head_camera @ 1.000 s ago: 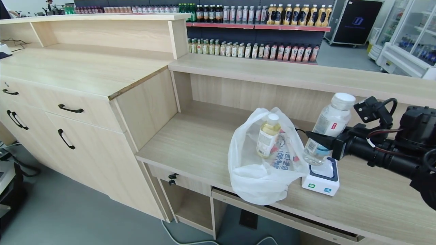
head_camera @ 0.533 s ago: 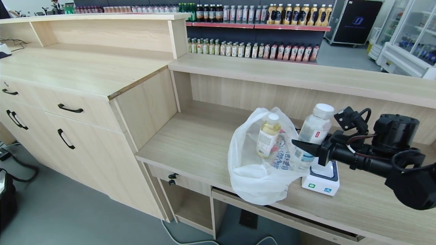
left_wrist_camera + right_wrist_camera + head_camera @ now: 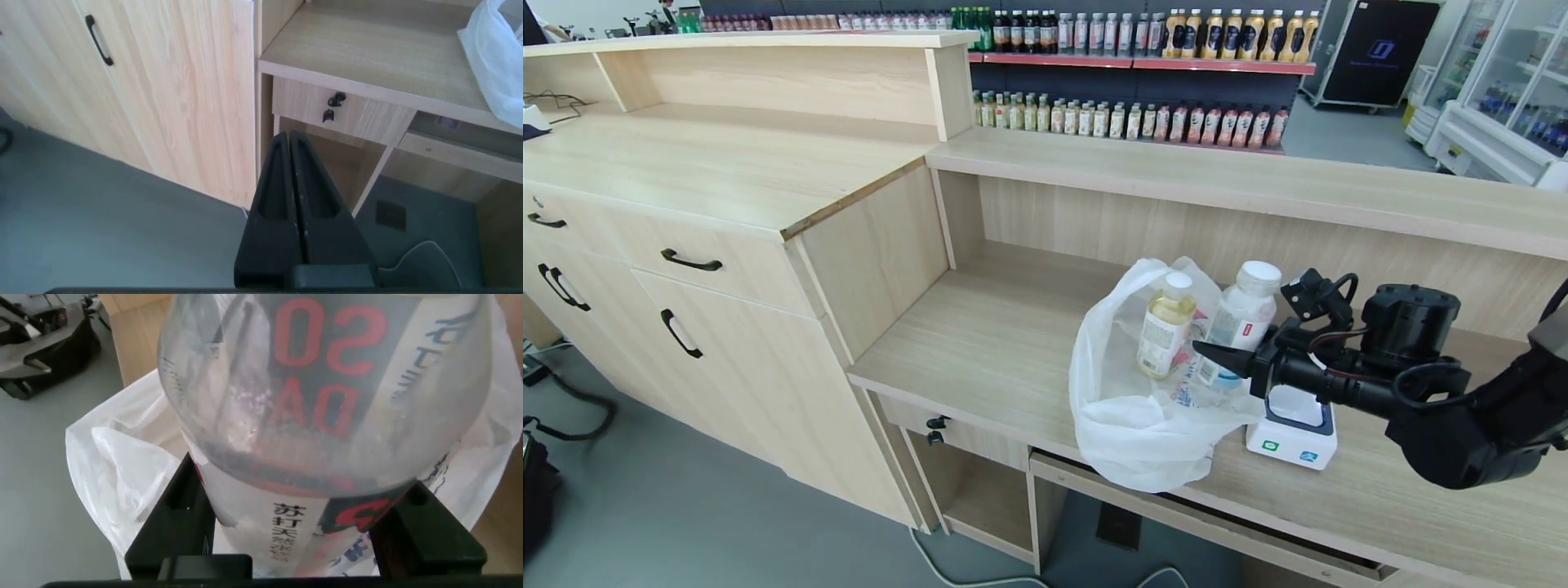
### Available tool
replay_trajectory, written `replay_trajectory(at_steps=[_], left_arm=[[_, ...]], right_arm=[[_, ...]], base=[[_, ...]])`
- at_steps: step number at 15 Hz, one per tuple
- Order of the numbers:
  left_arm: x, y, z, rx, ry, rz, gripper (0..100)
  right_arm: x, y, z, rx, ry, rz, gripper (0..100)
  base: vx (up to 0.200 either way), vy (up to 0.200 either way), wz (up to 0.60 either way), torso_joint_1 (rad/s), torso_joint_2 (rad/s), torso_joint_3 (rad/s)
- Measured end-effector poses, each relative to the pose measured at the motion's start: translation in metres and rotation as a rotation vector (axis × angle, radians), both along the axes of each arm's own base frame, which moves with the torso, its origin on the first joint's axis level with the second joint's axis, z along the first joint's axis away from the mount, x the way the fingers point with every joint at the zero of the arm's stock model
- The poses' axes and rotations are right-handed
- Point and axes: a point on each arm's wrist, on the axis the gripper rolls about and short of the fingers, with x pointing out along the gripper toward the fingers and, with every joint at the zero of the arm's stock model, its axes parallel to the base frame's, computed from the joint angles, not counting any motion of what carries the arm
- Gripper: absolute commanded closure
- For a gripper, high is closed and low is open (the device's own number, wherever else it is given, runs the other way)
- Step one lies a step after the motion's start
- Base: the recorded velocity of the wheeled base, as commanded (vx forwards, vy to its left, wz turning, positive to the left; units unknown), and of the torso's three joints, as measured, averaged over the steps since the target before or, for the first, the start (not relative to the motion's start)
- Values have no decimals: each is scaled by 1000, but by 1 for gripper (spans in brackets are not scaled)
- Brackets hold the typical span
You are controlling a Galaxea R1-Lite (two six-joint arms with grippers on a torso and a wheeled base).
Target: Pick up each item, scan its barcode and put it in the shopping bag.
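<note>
My right gripper (image 3: 1223, 359) is shut on a clear soda bottle (image 3: 1235, 321) with a white cap, held upright at the right rim of the white plastic shopping bag (image 3: 1131, 416). A yellow drink bottle (image 3: 1165, 326) stands inside the bag. The white barcode scanner (image 3: 1293, 429) sits on the counter just right of the bag, under my right arm. From the right wrist, the soda bottle (image 3: 327, 408) looms large between the black fingers (image 3: 176, 510), with the bag (image 3: 122, 465) below. My left gripper (image 3: 294, 184) is shut and empty, hanging low in front of the cabinet, above the grey floor.
The wooden counter (image 3: 1005, 343) has a raised back ledge (image 3: 1241, 180) and a higher cabinet (image 3: 727, 171) with drawers to the left. Shop shelves (image 3: 1127, 114) of bottled drinks stand behind. A small drawer lock (image 3: 331, 106) shows under the counter edge.
My right arm has carried the soda bottle down and to the left, from above the scanner to the bag's rim. The yellow bottle and bag have stayed put.
</note>
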Motion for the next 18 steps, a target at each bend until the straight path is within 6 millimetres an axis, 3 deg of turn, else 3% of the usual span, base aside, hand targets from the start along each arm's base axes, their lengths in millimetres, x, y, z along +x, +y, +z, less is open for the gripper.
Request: replay_trajectory(at_steps=[18], left_arm=[[0,0,0,0,0,1,100]], right_arm=[[3,0,-38,2,-16,36,100]], base=[[0,0,0,0,0,0]])
